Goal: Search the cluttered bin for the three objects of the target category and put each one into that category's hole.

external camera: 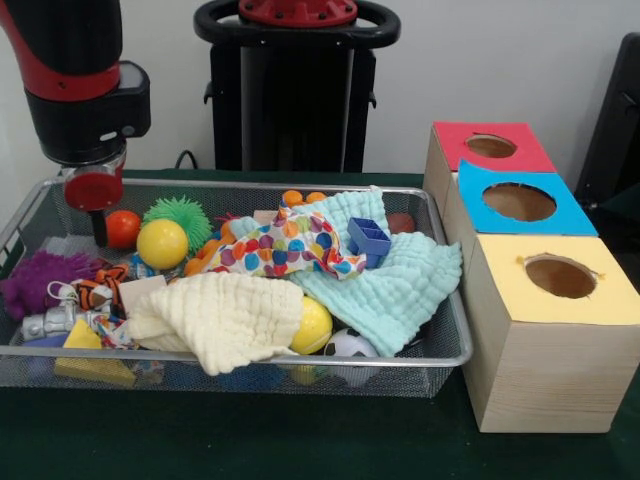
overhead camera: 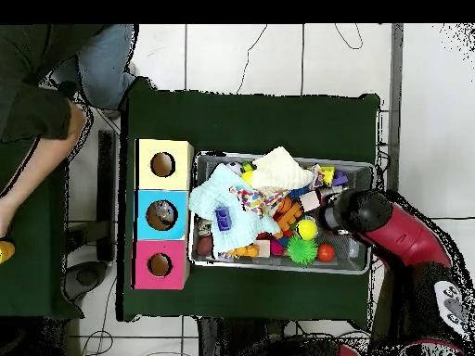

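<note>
Person (overhead camera: 42, 102) — overhead view only — beside table (overhead camera: 250, 120).

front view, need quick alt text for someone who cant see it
A wire basket on a green table is crammed with toys: balls, a yellow ball, a purple fuzzy toy, and cream, teal and polka-dot cloths. The robot arm hangs over its left end; three wooden boxes with red, blue and yellow holed tops stand right.

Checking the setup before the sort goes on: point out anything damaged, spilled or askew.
The yellow box's hole has a ragged, torn edge, unlike the clean-cut holes in the blue box and red box. Nothing has spilled from the bin; the cloths lie crumpled over the toys.
</note>
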Tool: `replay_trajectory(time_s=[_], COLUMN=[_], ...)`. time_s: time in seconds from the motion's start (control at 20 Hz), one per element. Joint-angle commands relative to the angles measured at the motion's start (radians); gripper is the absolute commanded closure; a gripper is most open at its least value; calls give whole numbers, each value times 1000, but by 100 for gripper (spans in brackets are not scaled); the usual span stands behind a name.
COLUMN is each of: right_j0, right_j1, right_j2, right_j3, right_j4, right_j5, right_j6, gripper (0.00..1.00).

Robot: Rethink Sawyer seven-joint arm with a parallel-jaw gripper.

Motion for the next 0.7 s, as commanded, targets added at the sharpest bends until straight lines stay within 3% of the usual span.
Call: replay_trajectory(time_s=[0.05, 0.7], right_j0=[-11, -16], right_j1=[44, 40], right_j2=[72, 80], right_j3=[52, 55], right_j4=[-18, -9], right_j5=[11, 19], right_j6=[23, 22], gripper=[0, 0])
